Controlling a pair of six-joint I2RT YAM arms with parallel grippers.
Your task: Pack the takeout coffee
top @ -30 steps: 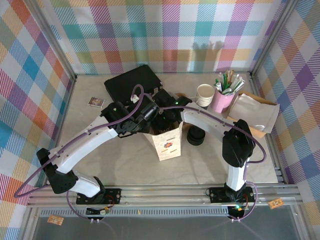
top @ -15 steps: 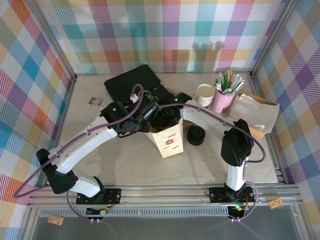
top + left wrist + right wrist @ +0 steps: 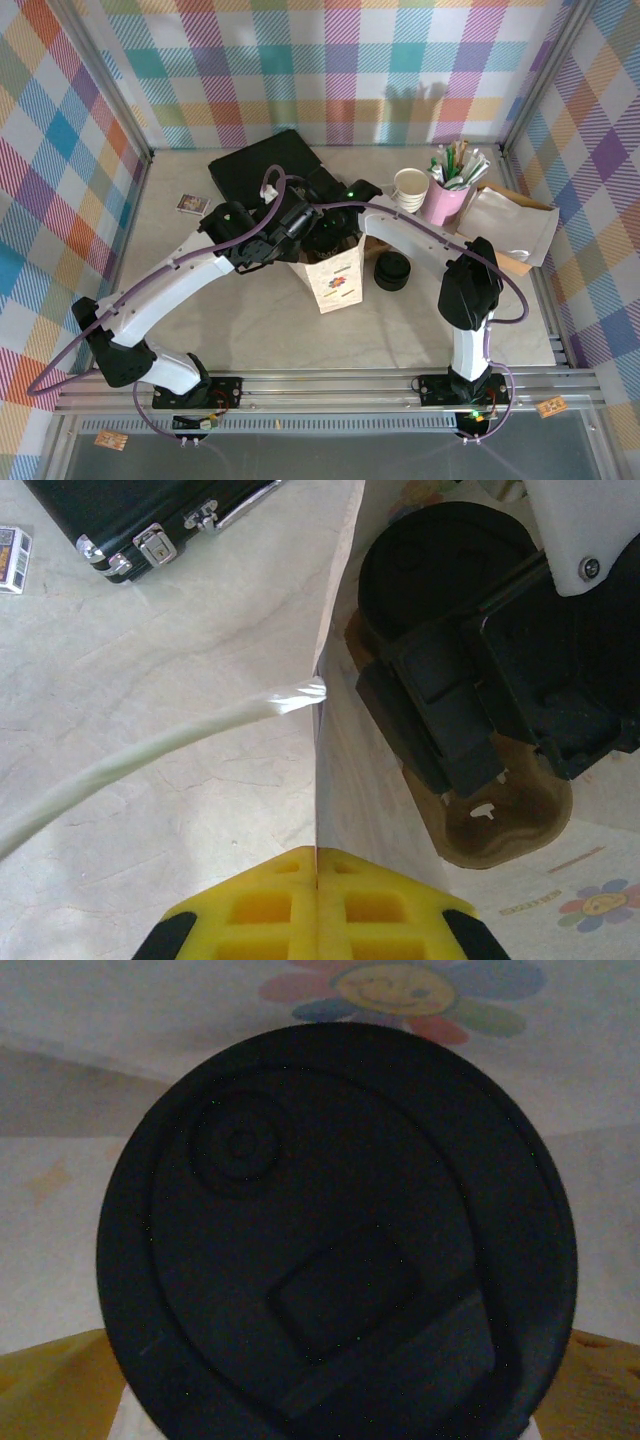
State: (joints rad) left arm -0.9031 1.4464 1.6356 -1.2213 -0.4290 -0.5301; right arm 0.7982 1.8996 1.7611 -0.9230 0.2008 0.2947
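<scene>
A white paper bag (image 3: 337, 283) with a flower print stands open mid-table. My left gripper (image 3: 317, 865) is shut on the bag's side wall (image 3: 360, 780), pinching the paper between its yellow fingertips; from above it sits at the bag's left rim (image 3: 300, 255). The takeout coffee, under its black lid (image 3: 340, 1230), stands inside the bag (image 3: 430, 560) beside a brown cardboard carrier (image 3: 510, 830). My right gripper (image 3: 325, 1385) reaches down into the bag mouth (image 3: 335, 235). It is open, with yellow fingers (image 3: 50, 1385) either side of the cup.
A black case (image 3: 265, 165) lies behind the bag. A stack of black lids (image 3: 392, 271) sits just right of it. A white cup (image 3: 410, 188), a pink cup of sticks (image 3: 447, 200) and flat paper bags (image 3: 515, 225) are at back right. A small card (image 3: 192, 204) lies left.
The right arm's wrist has drawn back a little above the bag mouth and the bag has shifted slightly. The left arm keeps its hold in place.
</scene>
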